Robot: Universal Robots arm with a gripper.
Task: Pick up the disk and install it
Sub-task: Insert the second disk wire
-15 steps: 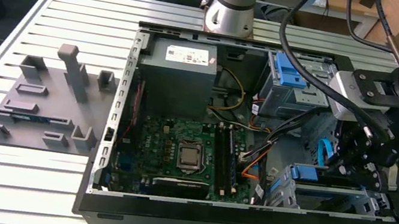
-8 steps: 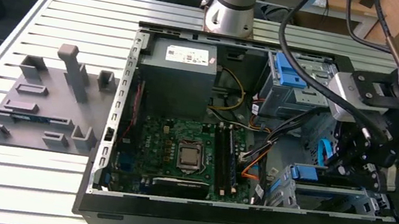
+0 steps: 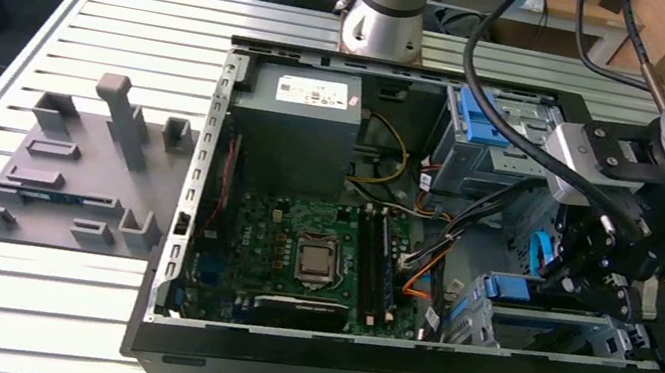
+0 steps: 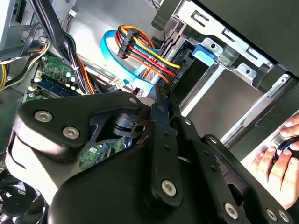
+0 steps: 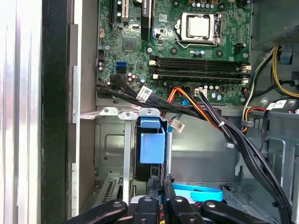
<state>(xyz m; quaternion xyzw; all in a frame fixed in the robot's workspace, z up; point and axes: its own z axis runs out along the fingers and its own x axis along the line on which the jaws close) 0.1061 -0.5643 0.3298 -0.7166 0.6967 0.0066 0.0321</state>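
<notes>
Open computer case point(image 3: 184, 223) lying on a slatted metal surface point(image 3: 132, 11), interior facing up. Motherboard point(image 3: 296, 241) in the case floor, processor socket point(image 3: 316, 260) near its middle, memory slots point(image 5: 198, 67) beside it in the first wrist view. Grey power-supply box point(image 3: 294, 130) with a white sticker at the far end of the case. Drive cage point(image 3: 552, 330) in the near corner on the exterior view's right. Disk point(image 5: 149, 154): seated on edge in the drive cage, its blue rail and tab facing out; in the second wrist view its dark end point(image 4: 180, 77) carries a plug with red, yellow and orange wires, a light blue flat cable point(image 4: 112, 53) looping beside it. Gripper point(image 3: 601, 277): low inside the case, just over the drive cage, fingers point(image 5: 161, 189) drawn close together on something thin, tips at the disk's edge; which part they pinch cannot be told. Black cable bundle point(image 5: 224, 130) crossing between motherboard and cage. Grey fixture block point(image 3: 78, 174) with upright posts on the surface, well apart from the case on the exterior view's left. A person's hand point(image 4: 278, 161) on a dark object in the second wrist view.
</notes>
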